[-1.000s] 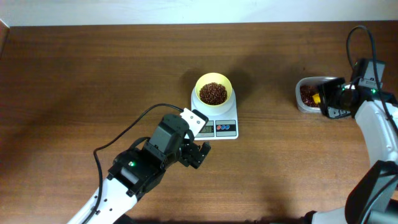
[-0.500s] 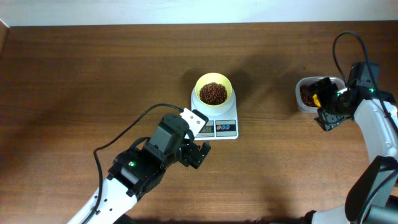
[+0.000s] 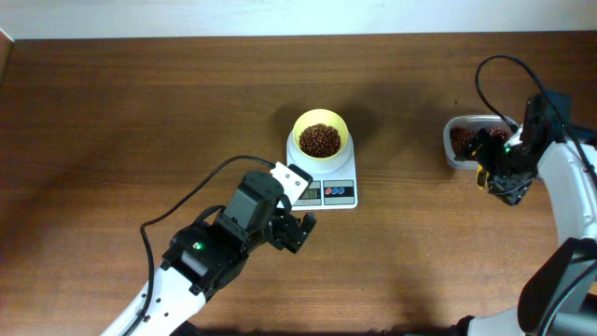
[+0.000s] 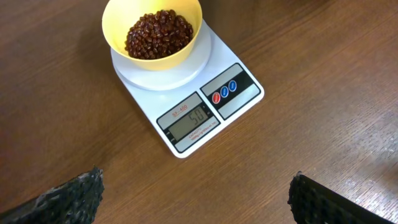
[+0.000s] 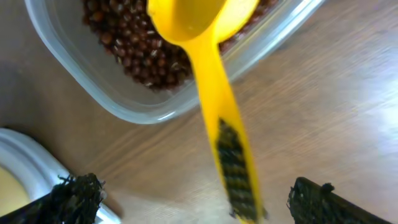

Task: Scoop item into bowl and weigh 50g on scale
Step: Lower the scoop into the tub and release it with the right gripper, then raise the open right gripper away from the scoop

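**A:** Small dark red-brown beans [image 4: 158, 34] heaped in the round pale-yellow plastic bowl [image 4: 152, 62]. Bowl sits on the white rectangular digital scale [image 4: 149, 99]. Grey display [image 4: 196, 118] looks like 50.

**B:** Right side?

**A:** Changed within the last second. Right pincer [image 5: 203, 200] was over the clear plastic tub [image 5: 124, 109], at 3 o'clock from the scale. It has now backed off toward 5 o'clock. Fingers spread wide. The darker yellow handled scoop [image 5: 205, 68] lies between them, seemingly let go, its empty head over the tub's beans.

**B:** Meaning?

**A:** Scooping looks finished, target weight apparently met.

**B:** Left?

**A:** Left pincer [image 4: 199, 199] unmoved at 7 o'clock of the scale. Spread, holding nothing, above the brown wooden bench [image 4: 323, 50].
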Controlling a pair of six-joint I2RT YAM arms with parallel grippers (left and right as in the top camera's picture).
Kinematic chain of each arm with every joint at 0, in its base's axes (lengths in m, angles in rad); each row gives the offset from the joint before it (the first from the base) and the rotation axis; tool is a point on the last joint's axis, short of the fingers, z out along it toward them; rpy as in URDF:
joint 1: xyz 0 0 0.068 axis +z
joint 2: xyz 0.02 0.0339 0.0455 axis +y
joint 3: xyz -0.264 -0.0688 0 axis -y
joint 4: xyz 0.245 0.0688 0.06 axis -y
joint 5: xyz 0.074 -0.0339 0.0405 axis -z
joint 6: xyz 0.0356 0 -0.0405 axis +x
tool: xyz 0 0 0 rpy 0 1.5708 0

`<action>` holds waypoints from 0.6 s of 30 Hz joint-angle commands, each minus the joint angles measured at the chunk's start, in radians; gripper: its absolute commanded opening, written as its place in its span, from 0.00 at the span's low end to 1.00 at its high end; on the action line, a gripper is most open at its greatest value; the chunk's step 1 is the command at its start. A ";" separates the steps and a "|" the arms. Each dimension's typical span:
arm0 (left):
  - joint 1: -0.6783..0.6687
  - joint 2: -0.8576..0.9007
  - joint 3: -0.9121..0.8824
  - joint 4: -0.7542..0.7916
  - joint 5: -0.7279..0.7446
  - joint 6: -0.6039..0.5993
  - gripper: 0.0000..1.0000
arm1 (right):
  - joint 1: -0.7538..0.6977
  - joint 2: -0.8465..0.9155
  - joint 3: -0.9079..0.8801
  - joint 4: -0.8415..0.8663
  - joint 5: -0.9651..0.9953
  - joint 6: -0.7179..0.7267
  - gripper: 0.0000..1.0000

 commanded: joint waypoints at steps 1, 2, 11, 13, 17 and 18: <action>0.004 -0.011 -0.006 0.001 -0.007 -0.010 0.99 | 0.005 0.001 0.079 -0.067 0.116 -0.135 0.99; 0.004 -0.011 -0.006 0.001 -0.007 -0.010 0.99 | 0.005 0.001 0.100 -0.093 0.129 -0.174 0.99; 0.004 -0.011 -0.006 0.001 -0.007 -0.010 0.99 | 0.005 0.001 0.309 -0.317 0.134 -0.464 0.99; 0.004 -0.011 -0.006 0.001 -0.007 -0.010 0.99 | 0.005 0.001 0.372 -0.371 0.135 -0.510 0.99; 0.004 -0.011 -0.006 0.001 -0.007 -0.010 0.99 | 0.005 0.001 0.488 -0.428 0.136 -0.569 0.99; 0.004 -0.011 -0.006 0.001 -0.008 -0.010 0.99 | 0.005 0.001 0.518 -0.440 0.136 -0.570 0.99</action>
